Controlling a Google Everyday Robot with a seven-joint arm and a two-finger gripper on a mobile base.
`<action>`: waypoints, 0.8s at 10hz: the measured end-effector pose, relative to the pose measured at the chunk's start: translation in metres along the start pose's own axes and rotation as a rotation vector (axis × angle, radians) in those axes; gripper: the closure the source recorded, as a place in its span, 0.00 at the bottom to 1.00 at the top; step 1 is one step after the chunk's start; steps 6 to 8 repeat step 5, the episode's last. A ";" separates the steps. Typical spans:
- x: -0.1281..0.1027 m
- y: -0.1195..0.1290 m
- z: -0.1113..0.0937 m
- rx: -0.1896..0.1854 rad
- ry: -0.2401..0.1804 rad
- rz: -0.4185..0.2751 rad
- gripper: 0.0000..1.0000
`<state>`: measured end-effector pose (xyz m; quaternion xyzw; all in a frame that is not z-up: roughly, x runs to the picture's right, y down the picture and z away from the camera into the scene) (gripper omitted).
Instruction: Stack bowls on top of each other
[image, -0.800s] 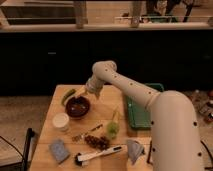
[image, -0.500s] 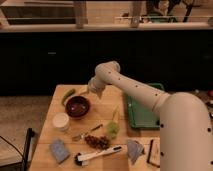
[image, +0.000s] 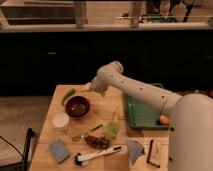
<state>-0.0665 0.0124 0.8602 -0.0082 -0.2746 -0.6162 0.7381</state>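
A dark red bowl (image: 77, 106) sits upright on the wooden table (image: 105, 107), left of centre. A green cucumber (image: 67, 95) lies just behind it to the left. My gripper (image: 92, 88) hangs at the end of the white arm (image: 135, 90), above the table just behind and right of the red bowl, apart from both the bowl and the cucumber. I see nothing in it.
A white cup (image: 60, 121) stands in front of the red bowl. A green tray (image: 142, 114) lies at the right with an orange object (image: 164, 120) at its corner. A fork (image: 87, 133), grapes (image: 97, 142), blue sponge (image: 59, 150), brush (image: 98, 155) and grey cloth (image: 134, 149) fill the front.
The arm has turned a little, with the gripper staying nearly in place. The bowl and the cucumber have stayed in place.
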 end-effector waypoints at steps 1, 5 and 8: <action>0.001 0.003 -0.004 -0.004 0.024 0.013 0.20; 0.004 0.012 -0.012 -0.008 0.066 0.032 0.20; 0.004 0.012 -0.012 -0.008 0.066 0.032 0.20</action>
